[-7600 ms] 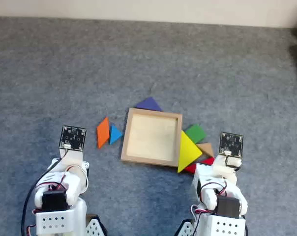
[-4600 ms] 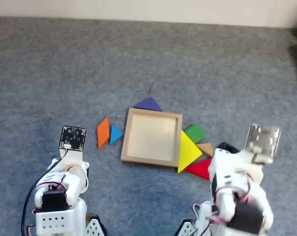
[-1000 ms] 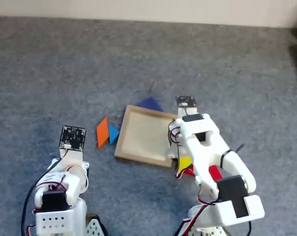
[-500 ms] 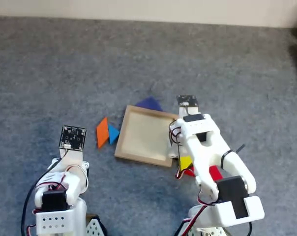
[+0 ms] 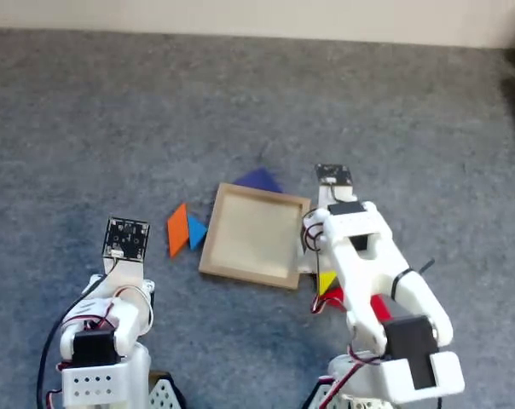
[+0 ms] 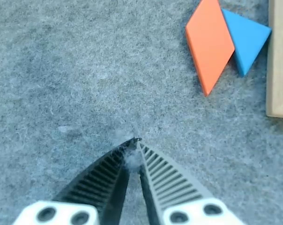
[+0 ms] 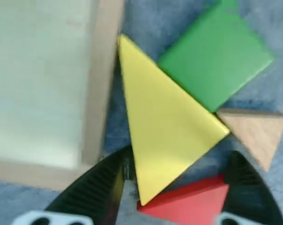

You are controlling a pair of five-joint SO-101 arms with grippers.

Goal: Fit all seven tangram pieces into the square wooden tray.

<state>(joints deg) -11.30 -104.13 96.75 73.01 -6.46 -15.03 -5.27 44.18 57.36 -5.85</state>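
From above, the tray (image 5: 253, 237) sits tilted on the carpet (image 5: 112, 111). There's a purple triangle (image 5: 259, 179) at the tray's far edge, and an orange piece (image 5: 178, 227) and blue triangle (image 5: 199, 231) just off its left side. The right arm (image 5: 364, 251) lies over the tray's right edge, with bits of the yellow triangle (image 5: 326, 281) and red piece (image 5: 379, 305) peeking out.

Left wrist: the left gripper (image 6: 134, 150) has its fingers pressed together over bare carpet, with orange and blue touching each other beside the tray.

Right wrist: the right gripper (image 7: 176, 161) is spread apart, straddling the yellow triangle's corner just outside the tray rim. The green square (image 7: 216, 56) and wooden triangle (image 7: 256, 131) sit on yellow's far side from the tray.
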